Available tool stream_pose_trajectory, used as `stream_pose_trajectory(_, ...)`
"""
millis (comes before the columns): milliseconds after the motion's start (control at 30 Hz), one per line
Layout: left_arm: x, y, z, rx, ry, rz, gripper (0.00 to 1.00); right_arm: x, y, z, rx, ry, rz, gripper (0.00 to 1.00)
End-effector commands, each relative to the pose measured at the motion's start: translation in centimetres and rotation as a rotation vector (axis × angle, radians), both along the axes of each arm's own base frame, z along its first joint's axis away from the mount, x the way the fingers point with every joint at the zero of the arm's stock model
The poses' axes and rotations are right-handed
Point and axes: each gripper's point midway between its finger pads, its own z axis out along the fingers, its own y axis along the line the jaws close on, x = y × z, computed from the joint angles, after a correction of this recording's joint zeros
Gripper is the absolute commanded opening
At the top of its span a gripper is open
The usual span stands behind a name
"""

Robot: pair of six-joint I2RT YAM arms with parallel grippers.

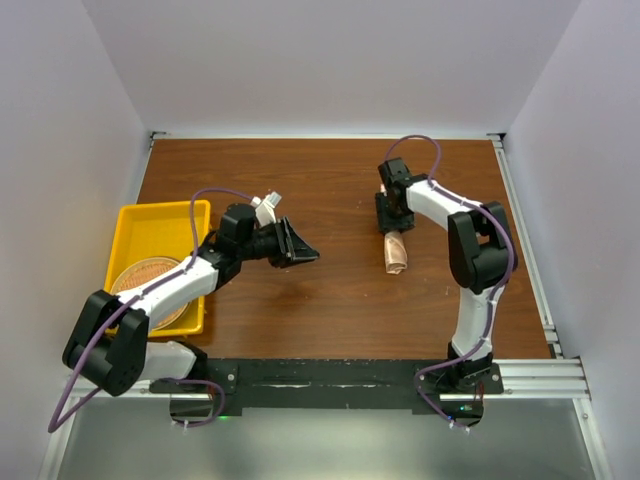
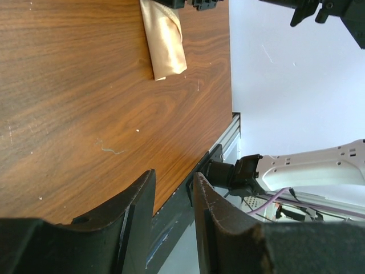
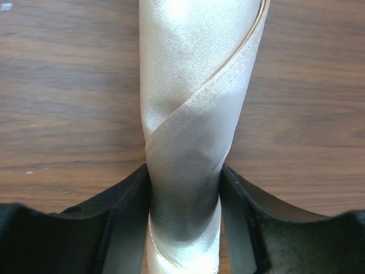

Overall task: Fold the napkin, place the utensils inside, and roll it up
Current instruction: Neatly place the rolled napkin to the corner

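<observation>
so, stock check, big to small.

1. table [image 1: 340,310]: brown wood top. all items below sit on or over it.
2. r arm [image 1: 470,250]: comes in from the right side, wrist bent down over the napkin.
3. l arm [image 1: 170,290]: angled across the tray toward mid-table, well apart from the napkin.
4. tray [image 1: 130,215]: yellow, at the table's left edge. holds item 5. no cutlery seen in the part that shows.
5. mat [image 1: 150,275]: round wicker, lying in the tray, partly under the l arm.
6. napkin [image 1: 396,252]: peach cloth, right of centre on the table, rolled into a tight tube w/ a diagonal hem wrapped round it. fold + roll look done, going by the shape.
7. r gripper [image 3: 183,174]: one finger each side of the tube's far end, both pressed against the cloth, spread only as wide as the tube. reads as a pinch on the roll.
8. l gripper [image 2: 174,180]: up off the table, fingers part open w/ a narrow gap, nothing between them.
9. utensils: none in view anywhere. prob. inside the roll, but can't tell, as no metal shows at the visible end.

status: task looks near complete. est. left to do: r gripper lets go or tidies the roll, and the hem needs to hold its wrap.
</observation>
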Motion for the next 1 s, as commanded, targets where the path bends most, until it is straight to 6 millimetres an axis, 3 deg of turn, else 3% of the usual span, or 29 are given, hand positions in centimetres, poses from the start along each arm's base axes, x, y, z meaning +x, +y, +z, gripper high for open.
stream_pose_trajectory(0,0.1,-0.3,1.2,0.010,-0.066,-0.066,0.38,-1.8,-4.6,-0.2,-0.002,0.050,-0.127,0.48)
stream_pose_trajectory(67,0.1,-0.3,0.9,0.053,-0.079,-0.107,0.38,-2.3,-6.6,0.0,0.018,0.051,-0.207,0.48)
stream_pose_trajectory(133,0.0,-0.4,0.9,0.062,-0.093,-0.135,0.38,-4.1,-8.5,-0.5,-0.009,0.078,-0.300,0.48)
stream_pose_trajectory(167,-0.3,-0.1,0.4,0.077,-0.074,-0.147,0.38,-4.8,-9.5,0.1,-0.029,0.066,-0.345,0.48)
stream_pose_trajectory(267,-0.6,0.0,0.3,0.061,-0.075,-0.189,0.38,-8.5,-11.2,-0.8,-0.023,0.095,-0.538,0.48)
stream_pose_trajectory(333,-0.6,0.1,0.2,0.052,-0.073,-0.213,0.38,-9.8,-11.9,-0.9,-0.025,0.096,-0.622,0.48)
stream_pose_trajectory(467,-0.6,0.8,-0.5,0.037,-0.076,-0.240,0.38,-14.4,-12.8,-1.4,-0.041,0.108,-0.887,0.49)
stream_pose_trajectory(533,-0.4,1.3,-0.7,0.010,-0.083,-0.241,0.38,-15.3,-13.2,-0.5,-0.028,0.060,-0.976,0.50)
stream_pose_trajectory(667,-0.5,2.1,-1.1,-0.023,-0.073,-0.245,0.38,-19.4,-14.3,-0.6,-0.019,0.051,-1.279,0.53)
stream_pose_trajectory(767,-0.6,2.0,-1.3,-0.034,-0.056,-0.249,0.38,-21.1,-14.0,-1.2,0.045,0.057,-1.423,0.53)
stream_pose_trajectory(967,-0.5,1.6,-0.8,-0.059,-0.065,-0.257,0.38,-24.9,-15.9,-0.5,0.016,0.007,-1.655,0.55)
